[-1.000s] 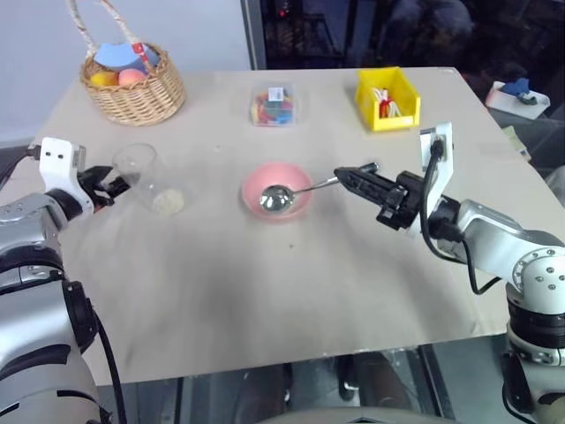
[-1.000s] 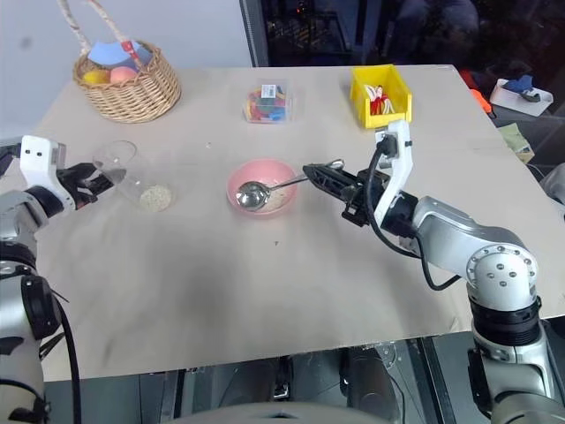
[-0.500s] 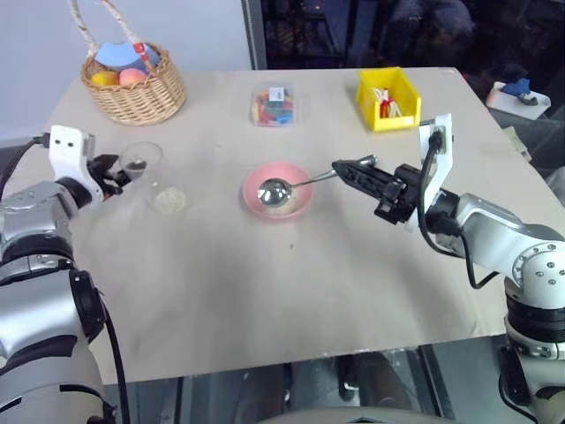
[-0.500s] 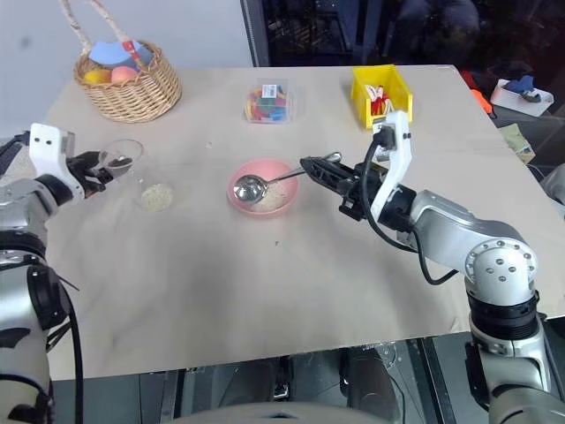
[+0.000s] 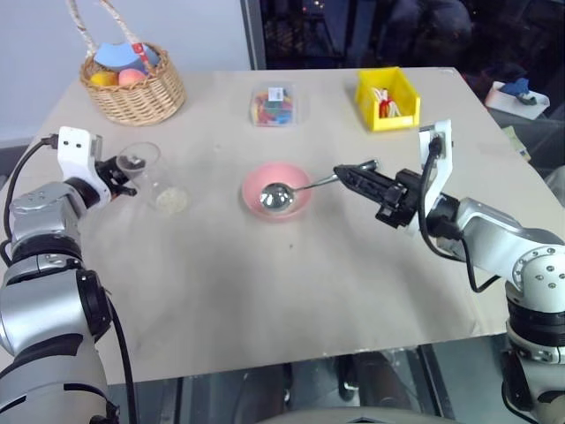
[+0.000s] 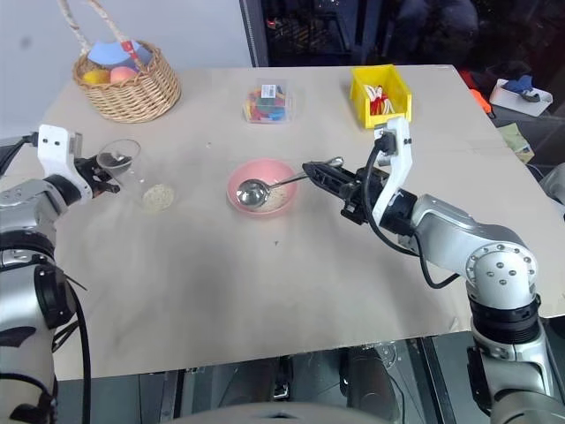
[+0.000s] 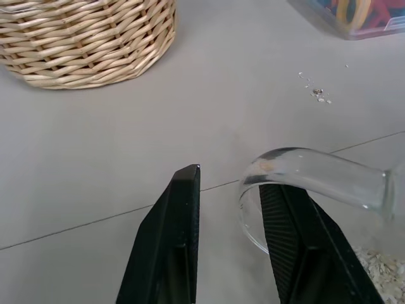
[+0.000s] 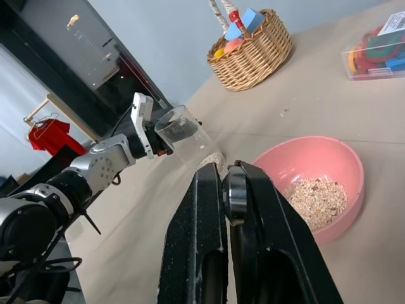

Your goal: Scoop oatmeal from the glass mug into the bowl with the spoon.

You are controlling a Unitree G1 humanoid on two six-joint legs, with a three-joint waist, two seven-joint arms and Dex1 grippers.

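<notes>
Left gripper (image 7: pixel 231 240) has its jaws parted at the rim of the upright glass mug (image 5: pixel 152 177), oatmeal (image 5: pixel 170 200) inside. Right gripper (image 5: pixel 346 173) is pinched on the spoon (image 5: pixel 291 191), which sits over the pink bowl (image 6: pixel 261 186) holding more oats.

The near half of the table (image 5: pixel 265 300) lies bare, open for a hand to cross from either side. Along the far edge three things stand well apart with open lanes between them: the wicker basket (image 5: pixel 132 84) on the left, the clear plastic box (image 5: pixel 274 106) in the middle, the yellow bin (image 5: pixel 387 99) on the right. In the middle band, the bowl (image 5: pixel 278 190) sits centre, with the spoon (image 5: pixel 296 189) reaching into it from the right. The upright glass mug (image 5: pixel 154 181) blocks the left side; bare table separates mug and bowl.
</notes>
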